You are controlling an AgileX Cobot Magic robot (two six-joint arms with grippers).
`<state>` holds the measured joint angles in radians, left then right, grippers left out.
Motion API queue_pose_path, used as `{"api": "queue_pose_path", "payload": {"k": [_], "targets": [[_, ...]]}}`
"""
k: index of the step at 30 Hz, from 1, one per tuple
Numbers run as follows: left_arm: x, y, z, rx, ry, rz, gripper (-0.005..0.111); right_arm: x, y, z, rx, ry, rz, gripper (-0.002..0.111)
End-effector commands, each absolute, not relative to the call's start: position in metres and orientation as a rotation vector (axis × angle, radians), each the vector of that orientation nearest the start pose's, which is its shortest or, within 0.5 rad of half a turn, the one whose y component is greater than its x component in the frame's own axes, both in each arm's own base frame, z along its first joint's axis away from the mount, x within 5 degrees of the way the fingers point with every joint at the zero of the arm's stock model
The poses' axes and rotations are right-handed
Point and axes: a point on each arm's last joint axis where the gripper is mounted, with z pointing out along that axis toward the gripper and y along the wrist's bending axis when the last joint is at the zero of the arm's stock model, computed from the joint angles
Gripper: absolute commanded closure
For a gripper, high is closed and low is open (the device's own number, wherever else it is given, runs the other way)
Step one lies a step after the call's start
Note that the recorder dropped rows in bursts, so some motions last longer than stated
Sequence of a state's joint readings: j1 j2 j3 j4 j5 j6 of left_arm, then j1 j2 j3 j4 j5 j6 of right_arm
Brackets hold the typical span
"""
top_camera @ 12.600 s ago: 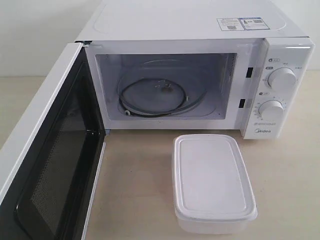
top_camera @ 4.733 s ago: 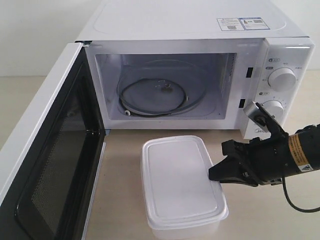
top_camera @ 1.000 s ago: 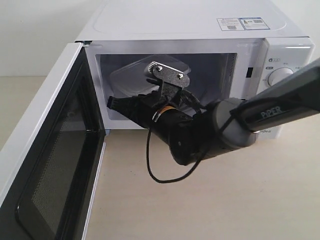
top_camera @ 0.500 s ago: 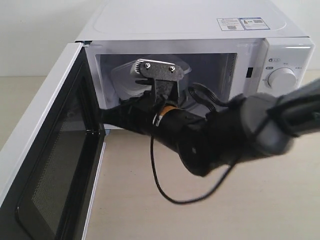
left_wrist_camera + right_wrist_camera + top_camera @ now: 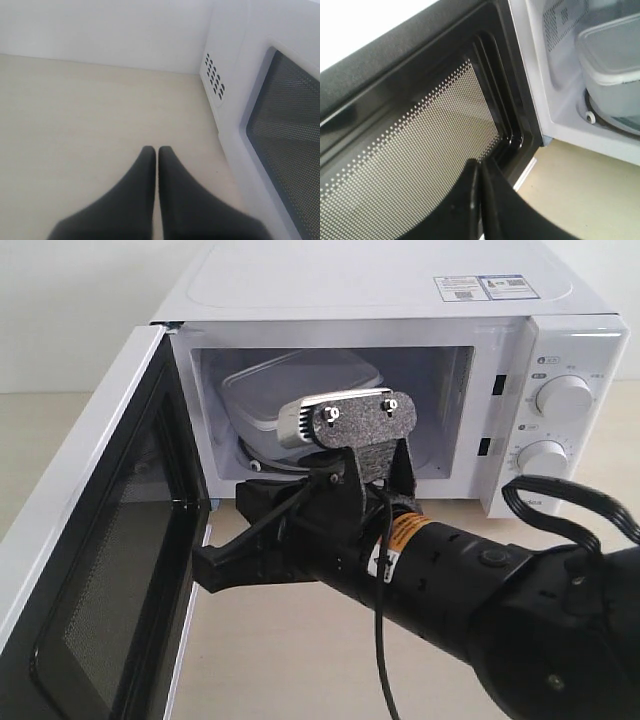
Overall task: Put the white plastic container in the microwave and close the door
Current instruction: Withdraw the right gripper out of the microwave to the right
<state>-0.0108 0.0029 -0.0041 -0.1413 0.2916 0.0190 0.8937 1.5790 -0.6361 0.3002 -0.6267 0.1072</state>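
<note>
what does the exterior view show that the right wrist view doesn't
Only exterior: two dials and stickers on the microwave, plus the right arm itself. Only right wrist: the pincer shut, tips together, in front of the mesh window, and a perforated patch on the cavity wall. Both: the container inside the cavity and the door open.

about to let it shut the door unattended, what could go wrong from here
1. The right gripper, shut, sits between the open door and the microwave cavity. Swinging the door now could pinch the arm.
2. The white plastic container looks tilted inside, so it may not sit flat.
3. The left gripper, shut, is outside the door near its window. A glancing push there might slip off.
</note>
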Motion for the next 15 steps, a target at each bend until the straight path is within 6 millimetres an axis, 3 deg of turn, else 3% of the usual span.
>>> {"api": "queue_pose_path", "payload": {"k": [1,15], "targets": [[0.0545,-0.0043,0.1871,-0.071,1.772,-0.131,0.102,0.2048,0.2292,0.2114,-0.378,1.81,0.716,0.108],[0.0545,-0.0043,0.1871,-0.071,1.772,-0.131,0.102,0.205,0.2288,0.211,-0.394,1.809,0.696,0.108]]}}
